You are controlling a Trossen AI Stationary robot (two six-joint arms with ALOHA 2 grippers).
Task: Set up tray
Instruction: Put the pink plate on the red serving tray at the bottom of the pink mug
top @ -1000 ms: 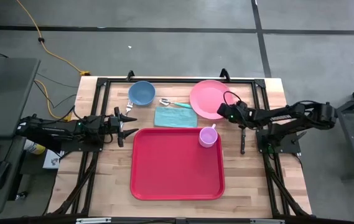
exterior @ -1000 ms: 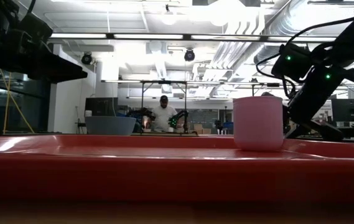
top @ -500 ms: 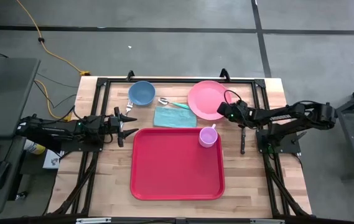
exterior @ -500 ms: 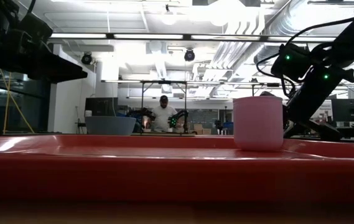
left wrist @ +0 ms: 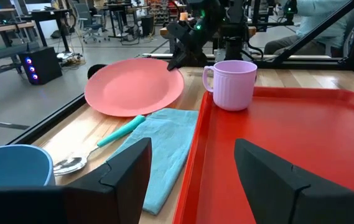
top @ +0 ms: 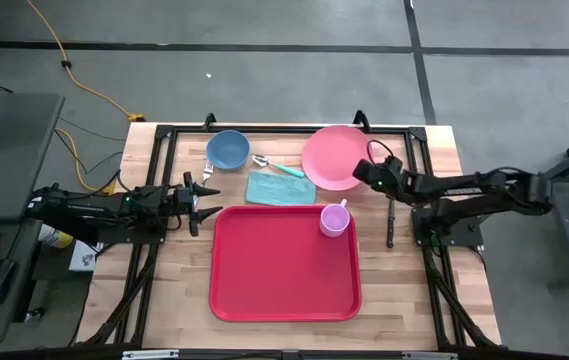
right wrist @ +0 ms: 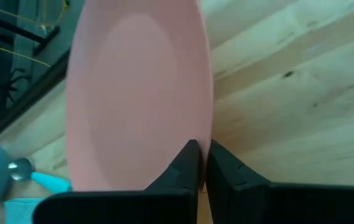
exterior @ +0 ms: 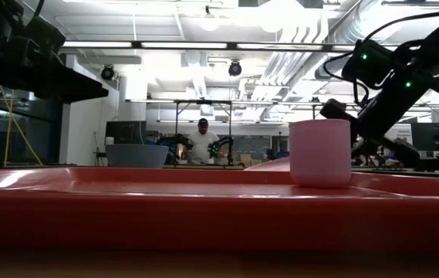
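On the pale wooden table [top: 164, 290] we see the big red plastic tray [top: 284, 265] lying central, our right gripper [top: 366, 178] pinched onto the round pink plate's [top: 332, 158] rim, next lifting it up, while the left gripper [top: 196, 190] waits, fingers apart.

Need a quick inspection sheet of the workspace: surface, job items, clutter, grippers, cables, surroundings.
Surface: wooden table, black frame.
Job's things: red tray at centre, pink cup in its far right corner; pink plate, teal napkin, spoon and blue bowl behind the tray.
Clutter: nothing seen beyond a fork left of the bowl and a knife right of the tray.
Grippers: right gripper shut on the plate's rim, that edge lifted; left gripper open, left of the tray.
Cables: yellow cable on the floor.
Surroundings: a person far behind, at benches.
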